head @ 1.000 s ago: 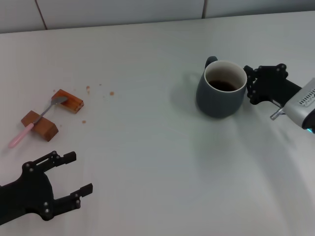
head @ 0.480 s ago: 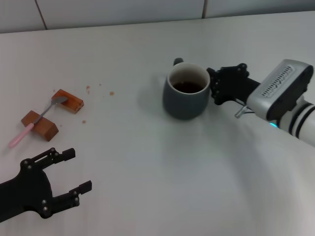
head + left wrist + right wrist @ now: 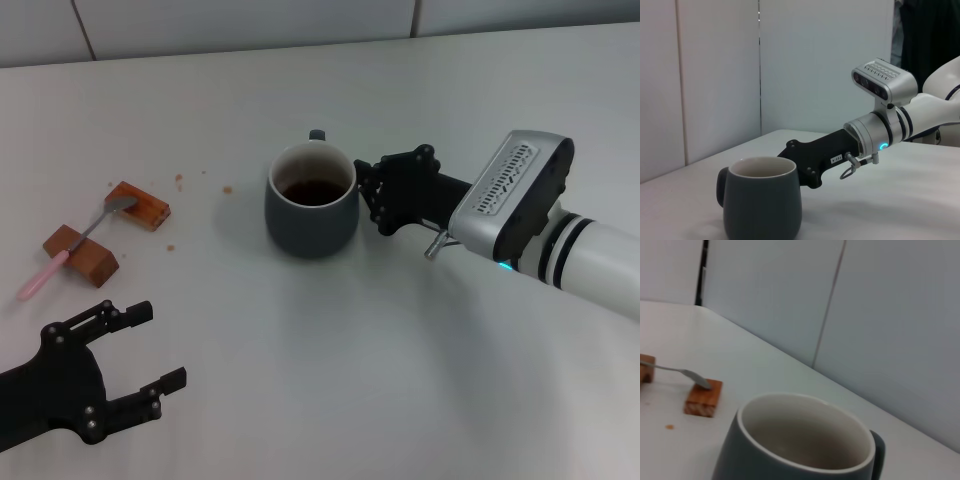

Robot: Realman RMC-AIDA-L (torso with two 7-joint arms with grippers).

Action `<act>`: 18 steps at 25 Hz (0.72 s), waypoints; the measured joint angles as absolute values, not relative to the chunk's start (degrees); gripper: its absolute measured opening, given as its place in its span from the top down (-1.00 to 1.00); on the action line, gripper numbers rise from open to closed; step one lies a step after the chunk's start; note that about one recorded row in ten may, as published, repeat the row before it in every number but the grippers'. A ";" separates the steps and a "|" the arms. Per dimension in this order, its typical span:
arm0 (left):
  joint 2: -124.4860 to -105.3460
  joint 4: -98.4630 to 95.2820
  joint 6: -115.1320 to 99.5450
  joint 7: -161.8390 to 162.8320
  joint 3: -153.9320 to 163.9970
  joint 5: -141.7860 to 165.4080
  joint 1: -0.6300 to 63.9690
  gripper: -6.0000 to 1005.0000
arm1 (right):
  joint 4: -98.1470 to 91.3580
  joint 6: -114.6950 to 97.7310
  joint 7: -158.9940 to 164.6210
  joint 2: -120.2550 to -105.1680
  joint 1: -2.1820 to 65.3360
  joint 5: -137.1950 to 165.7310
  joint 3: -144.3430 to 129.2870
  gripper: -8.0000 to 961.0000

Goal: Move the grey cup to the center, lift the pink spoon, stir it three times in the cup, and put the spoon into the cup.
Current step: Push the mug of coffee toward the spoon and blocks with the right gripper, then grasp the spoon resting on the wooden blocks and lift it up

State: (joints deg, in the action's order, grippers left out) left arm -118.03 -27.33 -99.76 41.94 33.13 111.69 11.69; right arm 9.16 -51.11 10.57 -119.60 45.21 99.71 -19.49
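My right claw (image 3: 372,196) presses against the grey cup (image 3: 310,213), fingers hidden, so I cannot tell its opening. The cup looks heavy, glazed, slippery, liquid inside. Well left of the cup, the light, stiff pink spoon (image 3: 62,256) bridges two wooden blocks (image 3: 138,204); I'd pinch its handle. Left claw (image 3: 140,362) gapes empty

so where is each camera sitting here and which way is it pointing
Head view: on the robot's head, looking forward and down at the table; shows the left gripper low near the front edge and the right gripper against the grey cup.
Left wrist view: on the left arm, looking across the table at the cup and the right arm; none of its own fingers show.
Right wrist view: on the right arm, close behind the cup, facing the pink spoon on its wooden blocks; no fingers show.
All three share the cup.
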 joint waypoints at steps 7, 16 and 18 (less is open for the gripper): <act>-118.07 -27.03 -99.76 41.65 33.13 111.71 12.04 -0.50 | 10.20 -52.04 10.64 -119.62 45.20 102.78 -18.81 0.86; -118.24 -26.89 -99.75 41.54 33.13 111.71 12.14 -0.48 | 2.90 -72.19 14.73 -119.15 32.84 102.58 -9.81 0.84; -118.34 -26.77 -99.74 41.40 33.13 111.71 12.14 -0.48 | 0.77 -76.39 17.32 -119.12 30.92 102.58 -9.49 0.84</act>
